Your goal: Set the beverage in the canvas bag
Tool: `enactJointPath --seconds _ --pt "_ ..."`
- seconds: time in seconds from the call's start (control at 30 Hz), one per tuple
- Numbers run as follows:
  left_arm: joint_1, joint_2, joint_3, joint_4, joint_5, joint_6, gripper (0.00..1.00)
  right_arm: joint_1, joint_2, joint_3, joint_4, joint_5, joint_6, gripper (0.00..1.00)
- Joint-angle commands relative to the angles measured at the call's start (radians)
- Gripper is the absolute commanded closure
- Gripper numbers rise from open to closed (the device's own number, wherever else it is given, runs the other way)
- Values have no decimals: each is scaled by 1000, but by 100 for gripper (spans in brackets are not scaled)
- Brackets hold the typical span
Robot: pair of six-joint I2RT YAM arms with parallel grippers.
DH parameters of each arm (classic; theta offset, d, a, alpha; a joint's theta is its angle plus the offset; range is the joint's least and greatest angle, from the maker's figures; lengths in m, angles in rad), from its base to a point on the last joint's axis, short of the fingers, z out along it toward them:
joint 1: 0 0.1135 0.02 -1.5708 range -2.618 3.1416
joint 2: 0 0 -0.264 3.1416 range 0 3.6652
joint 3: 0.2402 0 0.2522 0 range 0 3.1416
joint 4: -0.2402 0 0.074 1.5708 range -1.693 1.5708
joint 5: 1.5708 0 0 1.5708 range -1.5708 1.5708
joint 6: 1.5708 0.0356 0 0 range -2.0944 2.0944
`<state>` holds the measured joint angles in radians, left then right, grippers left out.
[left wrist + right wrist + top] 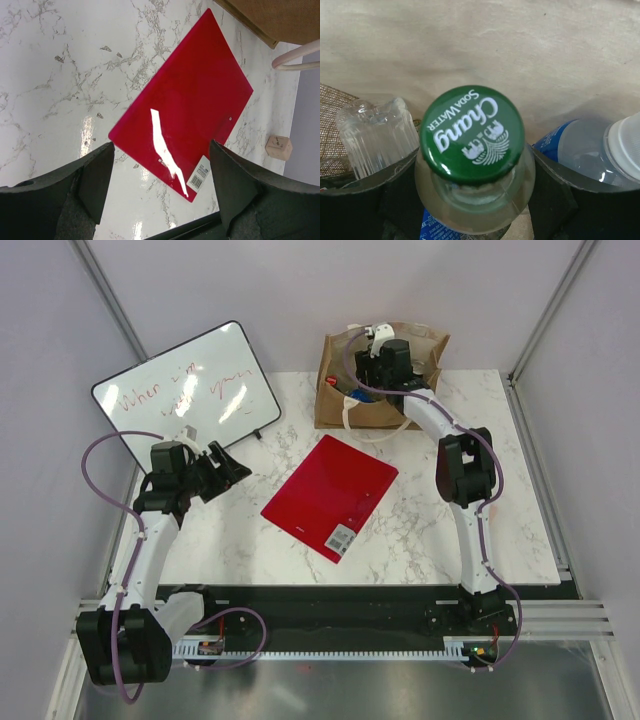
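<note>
The beverage is a clear glass soda-water bottle with a green cap (471, 132). It stands upright inside the canvas bag (335, 408), against the bag's pale inner wall (480, 45). My right gripper (475, 192) is down in the bag's mouth (385, 360), its black fingers pressed against both sides of the bottle's shoulder. My left gripper (235, 465) hovers open over the left of the marble table with nothing between its fingers (161, 170).
Beside the held bottle in the bag are a clear ribbed plastic bottle (375, 130) and a blue-labelled bottle with a white cap (590, 150). A red folder (330, 495) lies mid-table. A whiteboard (185, 390) leans at the back left. A small wooden block (278, 147) lies near the bag's handle (295, 57).
</note>
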<state>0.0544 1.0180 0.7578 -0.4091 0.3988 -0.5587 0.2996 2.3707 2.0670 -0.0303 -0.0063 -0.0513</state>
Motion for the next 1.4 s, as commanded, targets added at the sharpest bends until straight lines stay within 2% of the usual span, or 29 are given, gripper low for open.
enactJointPath --seconds 0.0,0.03,0.2,0.4,0.43,0.53,1.07,1.37 --pt "-4 -16 -3 32 25 34 17 6 -33 -10 49 -57 42 65" --pt "-2 -16 -3 32 26 34 17 6 -33 -10 47 -55 39 60" --pt "-2 -15 -2 30 25 34 17 6 -41 5 50 -27 34 51" --pt "-2 -19 -2 32 26 34 17 6 -62 42 50 -26 51 31" --pt "-2 -21 -2 32 25 34 17 7 -65 44 50 -27 51 25" --pt "-2 -21 -3 32 25 34 16 7 -79 48 53 -31 51 18" --pt "-2 -25 -2 32 29 34 16 9 -117 76 49 0 47 11" --pt "-2 -27 -2 32 28 34 16 12 -137 97 49 -3 44 10"
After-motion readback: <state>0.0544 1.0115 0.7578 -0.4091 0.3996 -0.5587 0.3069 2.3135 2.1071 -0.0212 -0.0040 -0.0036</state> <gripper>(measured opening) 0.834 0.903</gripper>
